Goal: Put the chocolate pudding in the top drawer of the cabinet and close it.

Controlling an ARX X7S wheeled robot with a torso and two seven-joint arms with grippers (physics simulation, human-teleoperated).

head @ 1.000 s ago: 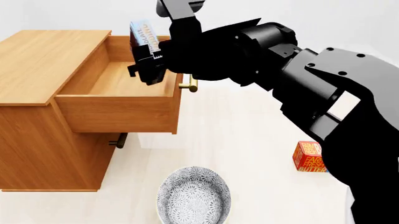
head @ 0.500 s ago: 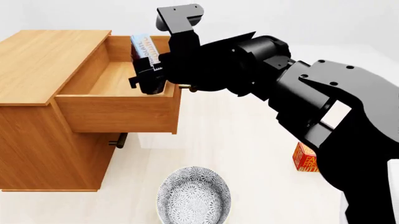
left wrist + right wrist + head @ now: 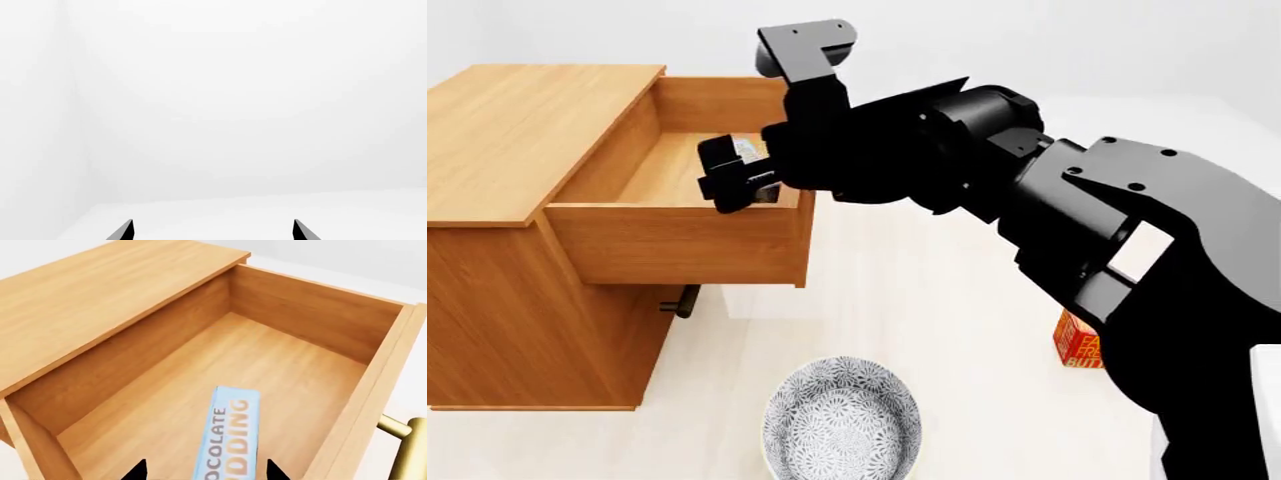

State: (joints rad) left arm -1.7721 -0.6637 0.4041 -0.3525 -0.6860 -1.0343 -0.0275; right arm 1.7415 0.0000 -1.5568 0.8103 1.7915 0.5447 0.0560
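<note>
The cabinet (image 3: 521, 130) stands at the left with its top drawer (image 3: 674, 240) pulled open. My right gripper (image 3: 731, 178) reaches down into the drawer. Only a small bit of the chocolate pudding (image 3: 747, 150) shows beside it in the head view. In the right wrist view the light blue pudding box (image 3: 227, 435) lies over the drawer floor (image 3: 267, 360), between my right gripper's (image 3: 207, 472) fingertips. There is a gap on each side of it, so the gripper is open. My left gripper (image 3: 212, 231) is open and holds nothing; it faces a white wall.
A patterned bowl (image 3: 841, 420) sits on the table in front of the cabinet. A red-orange butter box (image 3: 1078, 340) stands at the right, partly behind my arm. The lower drawer's handle (image 3: 681, 300) pokes out under the open drawer. The top drawer's brass handle (image 3: 400, 440) is beside my right gripper.
My right gripper has gone down into the drawer. The pudding, held upright above the drawer rim before, is now low inside it with the fingers spread apart from it.
</note>
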